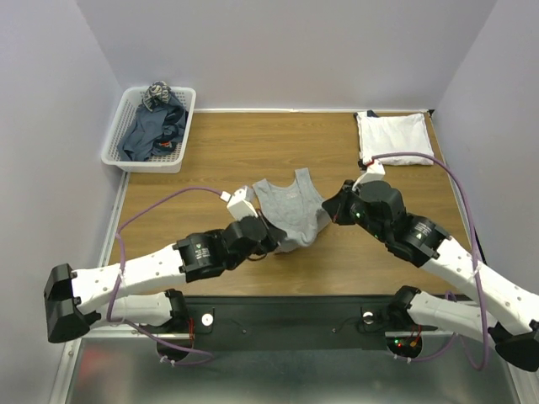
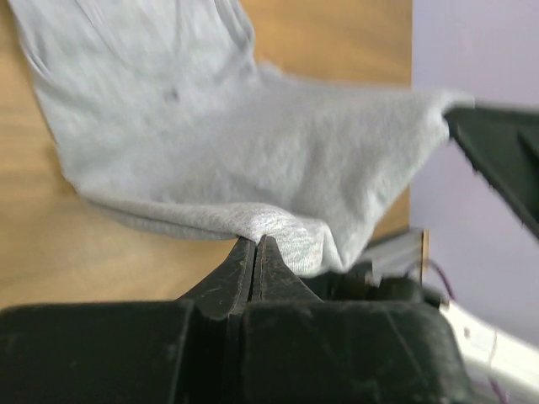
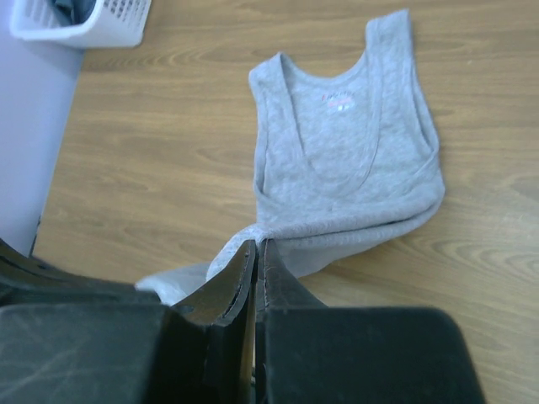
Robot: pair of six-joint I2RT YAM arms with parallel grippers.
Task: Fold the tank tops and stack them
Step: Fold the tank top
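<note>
A light heather-grey tank top [image 1: 290, 206] lies mid-table with its straps pointing to the back wall and its lower part lifted and doubled over. My left gripper [image 1: 271, 240] is shut on the hem at the near left; the left wrist view shows the pinched cloth [image 2: 253, 151] rising from the closed gripper [image 2: 257, 242]. My right gripper [image 1: 331, 208] is shut on the hem's right side, and the right wrist view has the fabric [image 3: 337, 160] running out from the closed gripper [image 3: 259, 246]. A folded white tank top [image 1: 394, 139] rests at the back right. Dark blue-grey tank tops [image 1: 152, 128] lie bunched in the basket.
A white lattice basket [image 1: 115, 150] stands at the back left corner, also showing in the right wrist view as the basket [image 3: 101, 21]. Purple cables trail from both arms. Walls close the table on the left, back and right.
</note>
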